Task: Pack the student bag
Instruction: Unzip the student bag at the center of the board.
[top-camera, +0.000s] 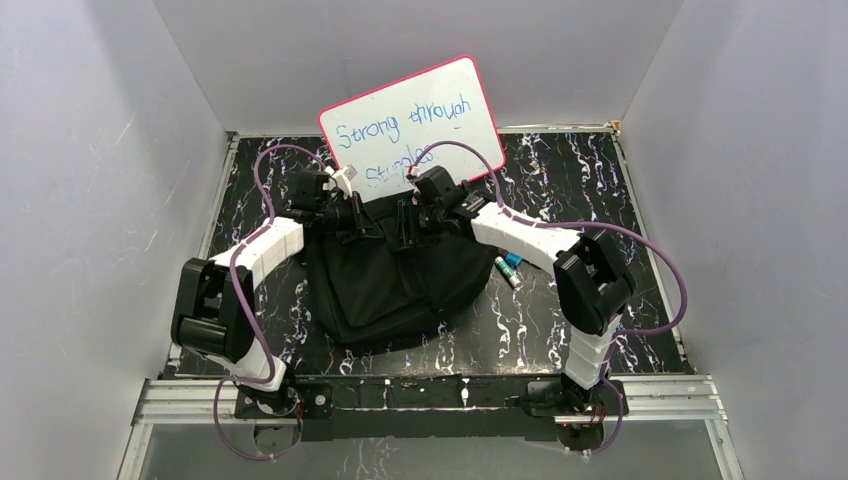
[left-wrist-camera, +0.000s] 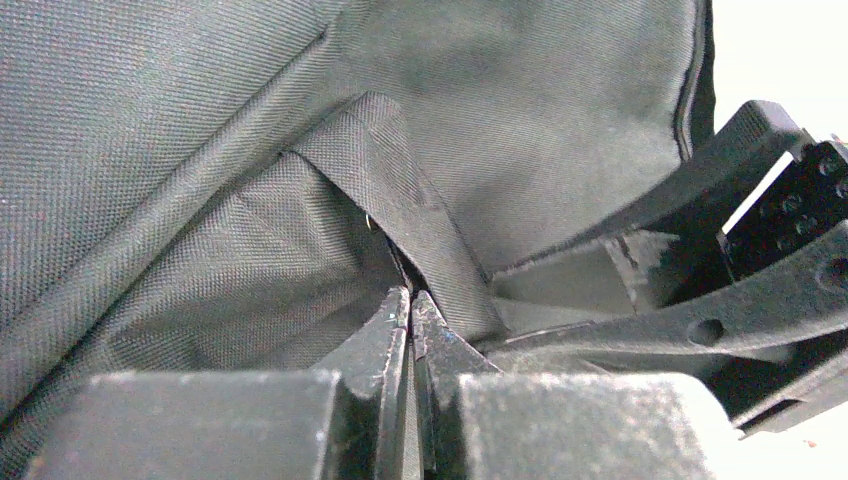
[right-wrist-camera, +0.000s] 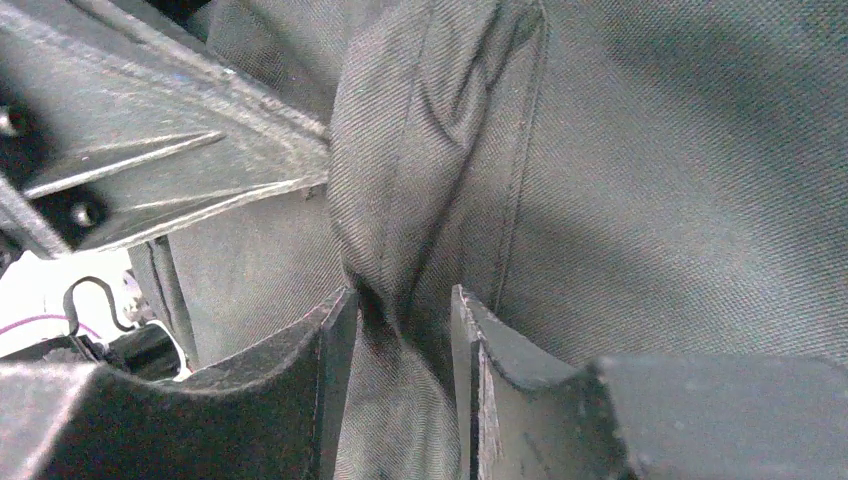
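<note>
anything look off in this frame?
Nothing spilled or damaged. The whiteboard stands tilted behind the student bag, its lower edge hidden. Some markers lie loose on the table right of the bag, unpacked. The left gripper and right gripper each pinch a fold of bag fabric.

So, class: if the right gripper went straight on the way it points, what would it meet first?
The student bag: a fold of its fabric sits between the fingers of the right gripper, with more fabric ahead.
</note>
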